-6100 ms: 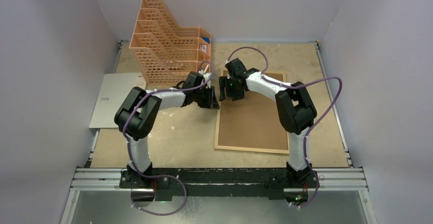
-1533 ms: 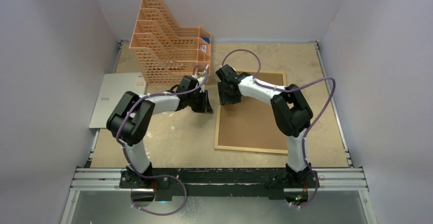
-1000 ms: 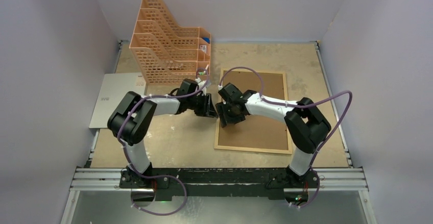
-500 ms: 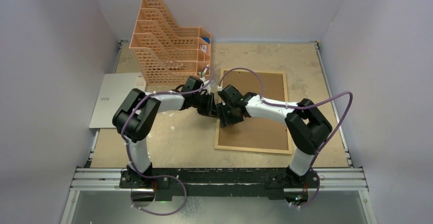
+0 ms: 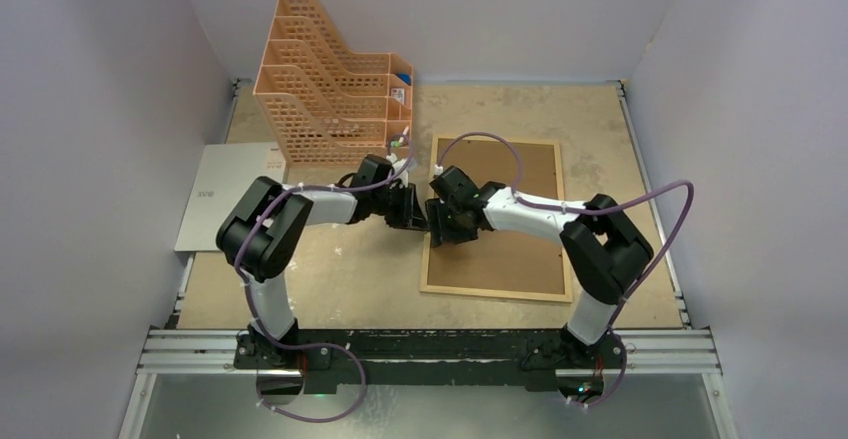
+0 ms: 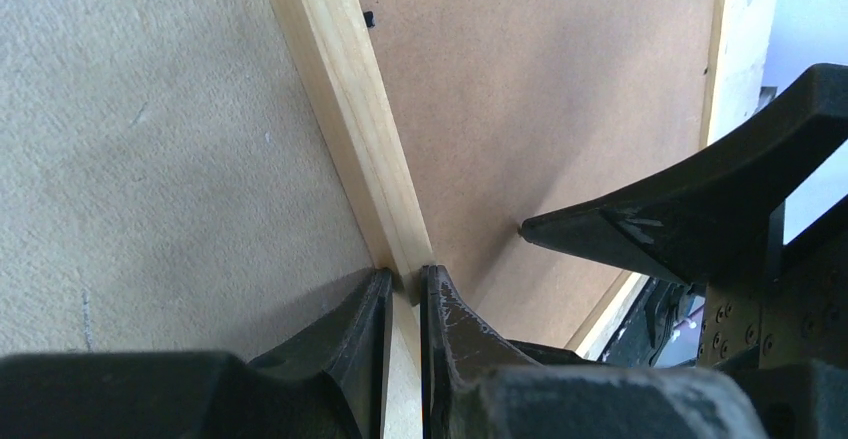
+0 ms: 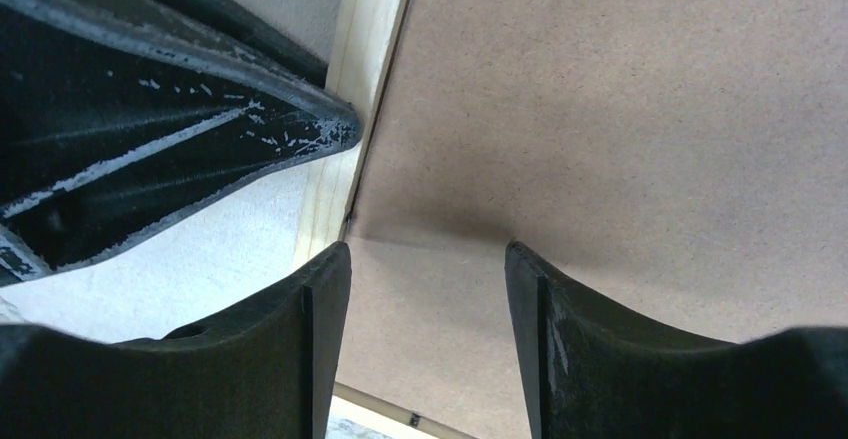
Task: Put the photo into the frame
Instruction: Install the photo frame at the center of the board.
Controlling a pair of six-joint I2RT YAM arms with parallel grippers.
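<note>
The frame [image 5: 494,290] lies flat at centre right with the brown backing board [image 5: 500,229] filling it. My left gripper [image 5: 418,214] is at the frame's left rail. In the left wrist view it [image 6: 405,277] is shut on that light-wood rail [image 6: 350,119]. My right gripper [image 5: 438,227] is just right of it over the board. In the right wrist view it [image 7: 428,254] is open, with the board [image 7: 620,109] between the fingers and nothing held. The left gripper's finger [image 7: 200,159] shows next to it. The photo is not in view.
An orange lattice file organizer [image 5: 330,79] stands at the back left, close behind the left arm. A grey sheet [image 5: 225,194] lies at the table's left edge. Walls close in on both sides and the back.
My right gripper has moved from the frame's far left corner toward me along the left rail. My left gripper has shifted toward me along that rail. The frame has not visibly moved.
</note>
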